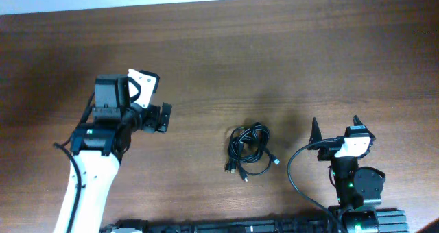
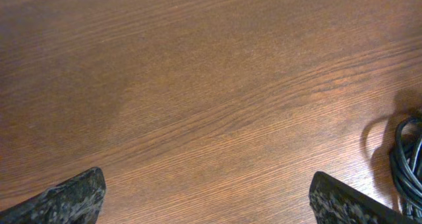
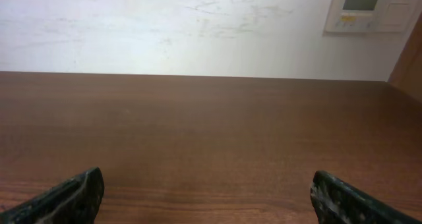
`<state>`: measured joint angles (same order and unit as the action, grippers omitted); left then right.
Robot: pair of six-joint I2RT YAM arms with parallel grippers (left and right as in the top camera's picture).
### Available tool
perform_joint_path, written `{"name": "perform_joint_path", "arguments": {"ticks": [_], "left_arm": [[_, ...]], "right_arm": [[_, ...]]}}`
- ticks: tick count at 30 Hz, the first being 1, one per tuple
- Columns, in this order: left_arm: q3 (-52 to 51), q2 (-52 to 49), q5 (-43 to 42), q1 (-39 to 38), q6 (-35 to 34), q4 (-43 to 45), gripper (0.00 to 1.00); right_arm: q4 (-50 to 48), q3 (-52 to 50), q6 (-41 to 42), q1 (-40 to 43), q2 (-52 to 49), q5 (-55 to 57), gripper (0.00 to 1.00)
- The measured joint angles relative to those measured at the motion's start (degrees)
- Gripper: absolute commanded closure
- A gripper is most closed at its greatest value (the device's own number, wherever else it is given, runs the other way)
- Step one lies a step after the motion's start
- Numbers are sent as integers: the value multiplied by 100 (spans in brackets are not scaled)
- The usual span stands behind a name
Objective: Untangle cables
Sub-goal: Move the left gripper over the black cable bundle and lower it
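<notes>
The cables (image 1: 247,149) lie in one small tangled bundle of thin black loops on the wooden table (image 1: 226,55), with small plugs at the lower edge. My left gripper (image 1: 162,118) is open and empty, well to the left of the bundle. In the left wrist view its two fingertips (image 2: 208,197) are wide apart over bare wood, and a bit of the cables (image 2: 405,159) shows at the right edge. My right gripper (image 1: 336,127) is open and empty, to the right of the bundle near the front. The right wrist view (image 3: 208,194) shows only table and wall.
A thick black wire (image 1: 296,178) loops from the right arm's base near the front edge. A pale wall (image 3: 198,26) with a small white panel (image 3: 372,8) stands beyond the table's far edge.
</notes>
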<state>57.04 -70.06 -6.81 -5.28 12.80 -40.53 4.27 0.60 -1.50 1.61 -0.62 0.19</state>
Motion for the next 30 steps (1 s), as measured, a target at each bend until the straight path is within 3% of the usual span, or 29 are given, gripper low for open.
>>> {"name": "perform_joint_path", "arguments": {"ticks": [21,30], "left_arm": [[72,-282,-568,0,131,-44,1],[72,-282,-2120,0,133,-46,1]], "right_arm": [[0,0,4,0,0,0,1],[0,0,7,0,0,0,1]]}}
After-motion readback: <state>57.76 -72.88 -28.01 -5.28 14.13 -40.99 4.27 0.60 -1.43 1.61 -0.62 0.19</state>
